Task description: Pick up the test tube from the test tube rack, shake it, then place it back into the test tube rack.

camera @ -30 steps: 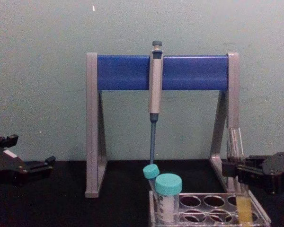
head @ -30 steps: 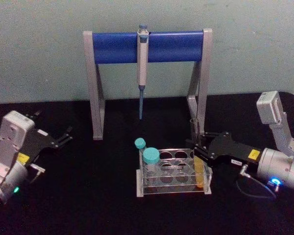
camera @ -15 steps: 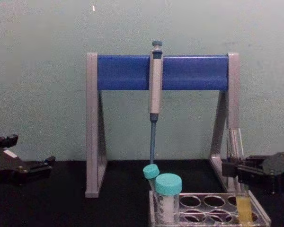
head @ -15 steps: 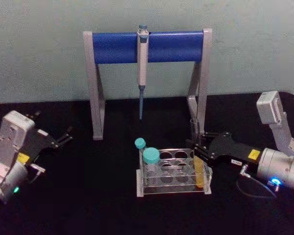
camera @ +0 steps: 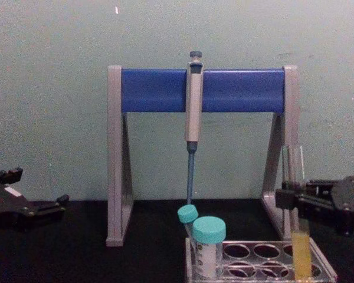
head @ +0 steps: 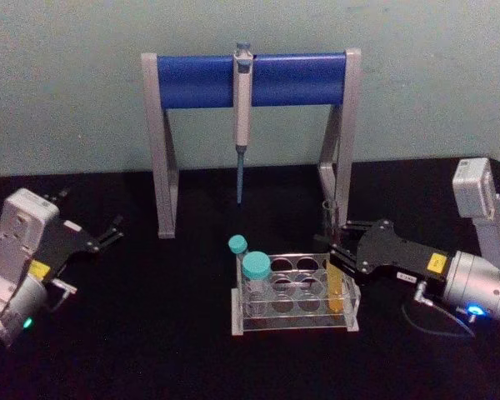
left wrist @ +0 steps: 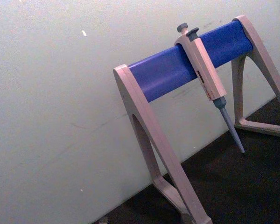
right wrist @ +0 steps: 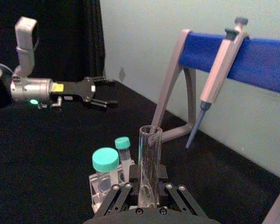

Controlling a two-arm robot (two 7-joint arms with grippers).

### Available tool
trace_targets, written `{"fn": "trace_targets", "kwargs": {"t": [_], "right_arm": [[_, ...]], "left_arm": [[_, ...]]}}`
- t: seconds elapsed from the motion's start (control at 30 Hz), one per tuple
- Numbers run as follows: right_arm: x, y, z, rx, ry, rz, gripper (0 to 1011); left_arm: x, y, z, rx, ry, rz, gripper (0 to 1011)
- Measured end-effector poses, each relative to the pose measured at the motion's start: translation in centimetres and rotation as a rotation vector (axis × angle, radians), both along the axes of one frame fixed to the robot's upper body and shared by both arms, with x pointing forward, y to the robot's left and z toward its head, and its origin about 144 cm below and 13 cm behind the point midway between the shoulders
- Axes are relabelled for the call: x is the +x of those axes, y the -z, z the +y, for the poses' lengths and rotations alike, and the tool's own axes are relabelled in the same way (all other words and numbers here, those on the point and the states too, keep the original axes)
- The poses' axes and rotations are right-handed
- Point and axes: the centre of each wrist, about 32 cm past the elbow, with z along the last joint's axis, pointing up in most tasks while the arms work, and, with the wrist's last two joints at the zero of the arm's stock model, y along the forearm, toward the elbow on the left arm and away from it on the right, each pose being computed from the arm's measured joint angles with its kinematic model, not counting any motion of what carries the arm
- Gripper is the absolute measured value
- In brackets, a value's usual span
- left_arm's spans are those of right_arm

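Note:
The test tube [head: 337,292] is a long clear glass tube with yellow-orange liquid in its lower part. It stands upright at the right end of the clear test tube rack [head: 296,323], its bottom still in a hole. My right gripper [head: 338,253] is shut on the glass above the liquid. From the chest, the test tube [camera: 301,253] rises past my right gripper [camera: 289,198] over the test tube rack [camera: 265,259]. The right wrist view looks down the open-topped test tube [right wrist: 149,149] between the fingers [right wrist: 125,192]. My left gripper [head: 108,233] is parked open at the far left.
A grey-and-blue pipette stand [head: 250,79] with a hanging pipette [head: 242,108] stands just behind the rack; its right leg [head: 337,167] is close behind the tube. Two teal-capped tubes [head: 256,267] occupy the rack's left end. Black table lies in front.
My right gripper has risen a little with the test tube, so the tube stands higher in its hole. The left arm has not moved.

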Motion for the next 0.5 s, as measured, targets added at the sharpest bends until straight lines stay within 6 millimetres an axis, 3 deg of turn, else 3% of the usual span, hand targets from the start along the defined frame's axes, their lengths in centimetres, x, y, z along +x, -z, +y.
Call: {"fn": "trace_targets", "kwargs": {"t": [0.5], "right_arm": [[-0.6, -1.8, -0.3, 0.066, -0.010, -0.108, 232]], "left_arm": [[0.0, 0.0, 0.0, 0.000, 0.000, 0.000, 1001]]}}
